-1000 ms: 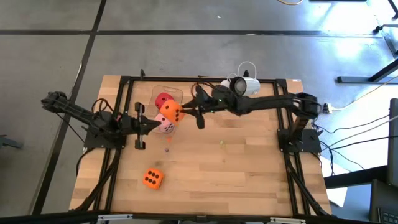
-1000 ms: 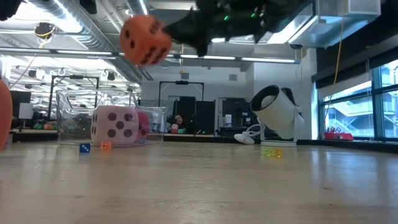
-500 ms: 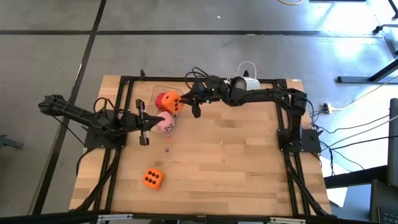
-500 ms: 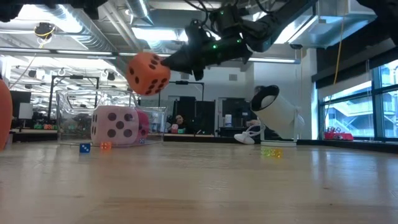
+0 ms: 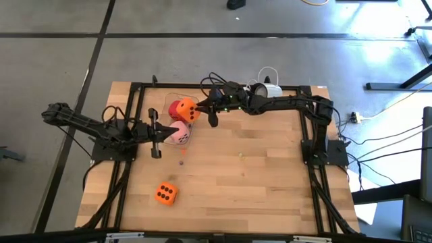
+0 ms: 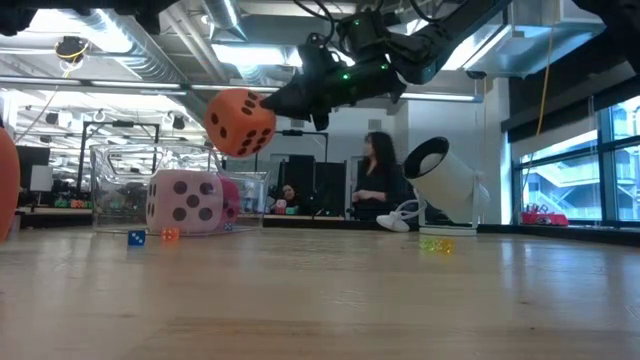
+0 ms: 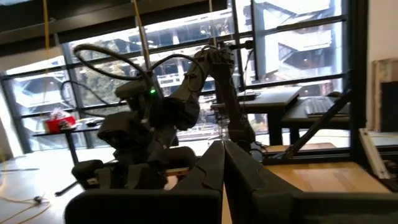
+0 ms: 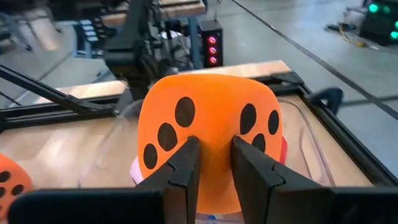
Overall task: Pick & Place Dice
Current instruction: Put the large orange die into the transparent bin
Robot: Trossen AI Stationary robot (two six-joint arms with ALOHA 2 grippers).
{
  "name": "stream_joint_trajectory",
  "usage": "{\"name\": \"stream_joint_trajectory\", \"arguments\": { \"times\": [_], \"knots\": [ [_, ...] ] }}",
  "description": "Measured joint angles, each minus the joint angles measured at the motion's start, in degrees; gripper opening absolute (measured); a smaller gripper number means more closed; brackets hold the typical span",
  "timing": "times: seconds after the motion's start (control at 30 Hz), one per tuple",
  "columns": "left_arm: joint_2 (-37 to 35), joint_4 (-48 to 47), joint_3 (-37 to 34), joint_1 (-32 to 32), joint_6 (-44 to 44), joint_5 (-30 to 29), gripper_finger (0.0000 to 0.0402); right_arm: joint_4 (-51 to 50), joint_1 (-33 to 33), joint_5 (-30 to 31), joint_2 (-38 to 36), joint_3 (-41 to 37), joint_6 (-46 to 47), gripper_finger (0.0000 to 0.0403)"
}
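Observation:
An orange die (image 5: 187, 112) (image 6: 240, 122) hangs in the air with my right gripper (image 5: 200, 110) (image 8: 214, 155) shut on it, above a clear container (image 5: 194, 100) (image 6: 110, 170) at the table's far left. A red die (image 5: 176, 108) rests in that container. A pink die (image 5: 179, 133) (image 6: 184, 200) sits at the container's near end; inside or outside it, I cannot tell. A second orange die (image 5: 165, 194) lies on the wood near the front. My left gripper (image 5: 156, 133) (image 7: 222, 158) is shut, touches nothing and hovers just left of the pink die. My right gripper pinches the orange die at the middle of the side facing it (image 8: 214, 134), between two pip faces, with the soft wall squeezed between both fingers (image 8: 186, 165). The fingers come nearly level from the table's right. The die is lifted clear, tilted, above the container.
A white cylindrical lamp-like device (image 5: 266, 92) (image 6: 445, 180) and cables lie at the far edge. Black frame rails (image 5: 138, 101) run along the table's sides. A few tiny coloured dice (image 6: 136, 237) lie by the container. A person (image 6: 378, 180) stands in the room beyond.
My right gripper has carried the orange die toward the table's far edge and a little down, ending over the clear container; the die stays held and clear. It has hardly moved in the last half second.

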Motion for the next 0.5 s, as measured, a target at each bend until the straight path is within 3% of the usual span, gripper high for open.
{"name": "stream_joint_trajectory", "arguments": {
  "times": [0.5],
  "knots": [
    [0.00,0.04,0.00,-0.04,-1.18,2.26,0.0004,-2.90,0.04,5.65,0.09,0.02,0.98,0.0081]
  ]
}}
